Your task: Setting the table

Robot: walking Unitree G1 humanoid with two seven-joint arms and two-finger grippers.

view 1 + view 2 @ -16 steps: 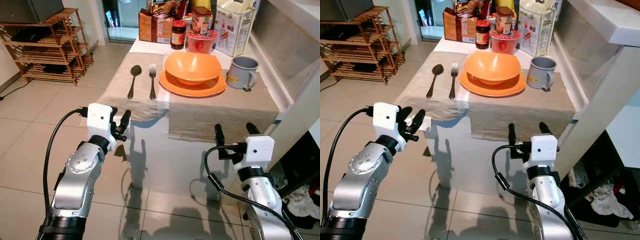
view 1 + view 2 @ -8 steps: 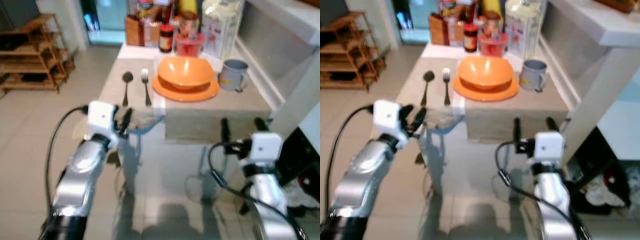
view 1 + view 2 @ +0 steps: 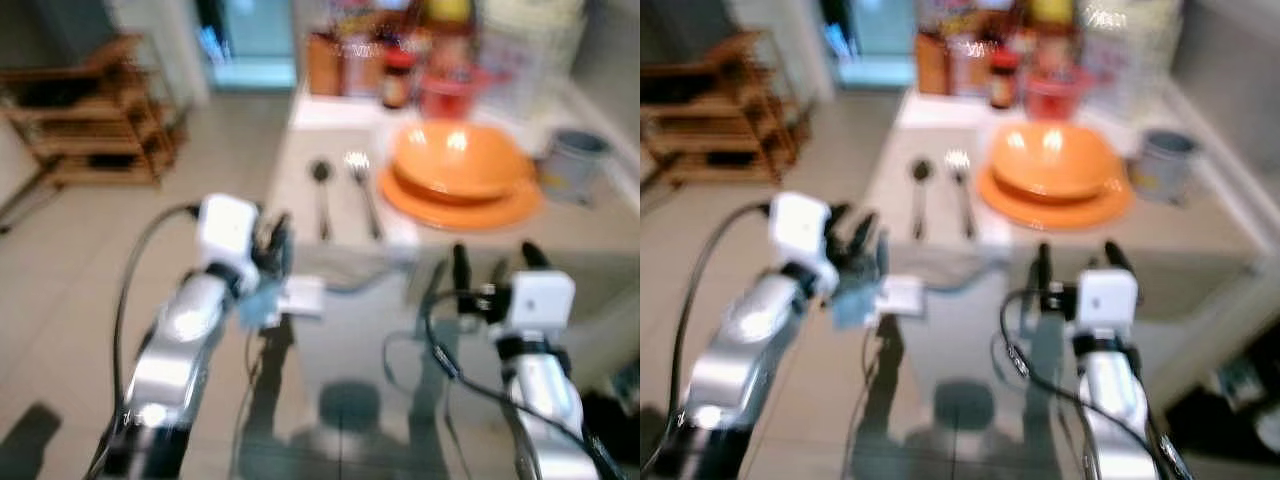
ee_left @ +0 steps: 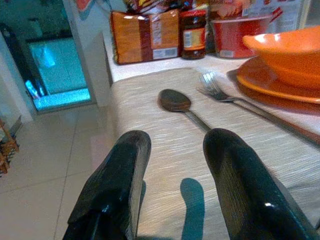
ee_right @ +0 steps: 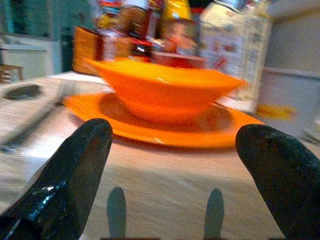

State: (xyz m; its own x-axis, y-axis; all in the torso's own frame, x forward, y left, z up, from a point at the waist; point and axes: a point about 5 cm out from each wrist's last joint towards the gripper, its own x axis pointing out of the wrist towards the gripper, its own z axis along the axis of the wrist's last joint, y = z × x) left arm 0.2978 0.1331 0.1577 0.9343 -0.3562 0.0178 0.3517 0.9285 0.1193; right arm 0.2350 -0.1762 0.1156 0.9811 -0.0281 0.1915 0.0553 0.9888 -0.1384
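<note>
The eye views are blurred. An orange bowl (image 3: 460, 158) sits in an orange plate (image 3: 462, 205) on a beige cloth (image 4: 165, 150) over the table. To their left lie a fork (image 3: 362, 188) and a spoon (image 3: 321, 190); a grey mug (image 3: 572, 160) stands to their right. My left gripper (image 3: 275, 240) is open at the table's front left corner, its fingers (image 4: 117, 185) pointing over the cloth at the spoon (image 4: 175, 100). My right gripper (image 3: 493, 255) is open at the front edge, facing the bowl (image 5: 165, 85). Neither holds anything.
Jars, a red cup and food packets (image 3: 400, 60) crowd the back of the table. A wooden shelf (image 3: 100, 130) stands on the tiled floor at the left. A white counter wall rises at the right of the table.
The whole picture has shifted and blurred, so the camera moved. Both grippers are now nearer the table's front edge, still open and holding nothing. The tableware has not moved.
</note>
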